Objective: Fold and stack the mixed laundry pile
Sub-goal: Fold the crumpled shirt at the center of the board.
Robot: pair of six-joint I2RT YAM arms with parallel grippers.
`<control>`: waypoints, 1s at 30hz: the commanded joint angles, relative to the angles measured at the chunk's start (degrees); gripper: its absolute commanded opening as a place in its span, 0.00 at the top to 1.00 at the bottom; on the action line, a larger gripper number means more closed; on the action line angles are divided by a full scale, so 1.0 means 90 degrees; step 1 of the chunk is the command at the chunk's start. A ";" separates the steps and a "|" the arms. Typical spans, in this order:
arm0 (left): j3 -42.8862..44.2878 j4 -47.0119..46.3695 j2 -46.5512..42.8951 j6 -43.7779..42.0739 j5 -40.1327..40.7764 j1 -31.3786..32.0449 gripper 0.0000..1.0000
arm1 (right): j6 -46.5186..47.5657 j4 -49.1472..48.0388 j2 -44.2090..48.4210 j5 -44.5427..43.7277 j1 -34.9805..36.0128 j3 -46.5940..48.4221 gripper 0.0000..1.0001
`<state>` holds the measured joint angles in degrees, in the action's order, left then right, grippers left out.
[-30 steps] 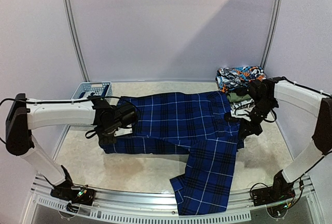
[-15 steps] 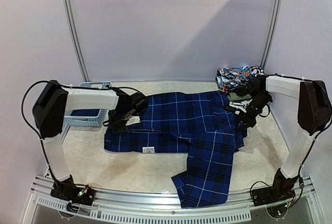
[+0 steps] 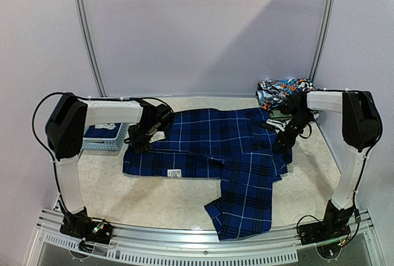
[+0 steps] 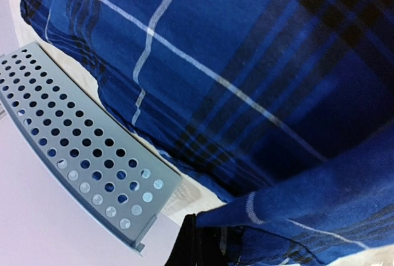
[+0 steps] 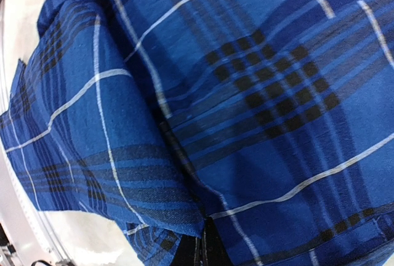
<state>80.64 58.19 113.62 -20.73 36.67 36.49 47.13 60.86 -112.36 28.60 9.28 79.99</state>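
The blue-and-black plaid shirt (image 3: 209, 146) lies spread on the table (image 3: 154, 201) between my two grippers, its body stretched from one to the other and one sleeve trailing back toward my bases. My left gripper (image 3: 138, 144) is clenched on the shirt's edge at its end, with the light-blue perforated basket (image 3: 101, 137) just outside it, and my right gripper (image 3: 281, 148) is clamped on the opposite edge. Just beyond my right gripper, at the far corner, sits the rest of the laundry pile (image 3: 284, 92), brightly printed on top.
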 commanded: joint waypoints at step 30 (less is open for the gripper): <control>0.1669 0.0642 -0.0553 0.1499 -0.0319 0.0782 0.58 | -0.1103 -0.0589 0.3045 -0.0197 0.0088 -0.0856 0.22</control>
<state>98.45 68.99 112.73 -8.88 40.42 38.94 33.65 53.06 -90.30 22.55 8.56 77.34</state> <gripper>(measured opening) 0.422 0.777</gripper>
